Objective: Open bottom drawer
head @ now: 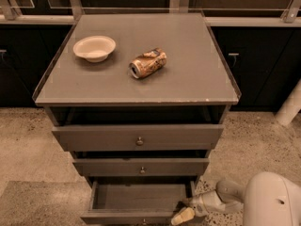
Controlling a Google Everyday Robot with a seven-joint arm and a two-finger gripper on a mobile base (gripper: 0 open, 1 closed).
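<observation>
Lower right of frame: gripper (184, 214) sits at the right front corner of the bottom drawer (136, 197), its pale tip against or just beside the drawer front; contact not certain. Whether the gripper is open or closed: cannot tell. The white arm housing (273, 201) behind it is cut off by the right and bottom frame edges.

The bottom drawer is at bottom centre, pulled well out, with its inside floor showing bare. Its front face is almost wholly in view just above the bottom edge (knob hard to make out).

Above it are the middle drawer (141, 166) and top drawer (138, 137), each slightly out, knobs visible.

Speckled floor (28, 145) lies open left of the cabinet.

Upper frame: on the grey cabinet top (197, 79), a dented can (148, 62) lies on its side, well apart from the edges. A pale bowl (94, 47) stands upright to its left.
</observation>
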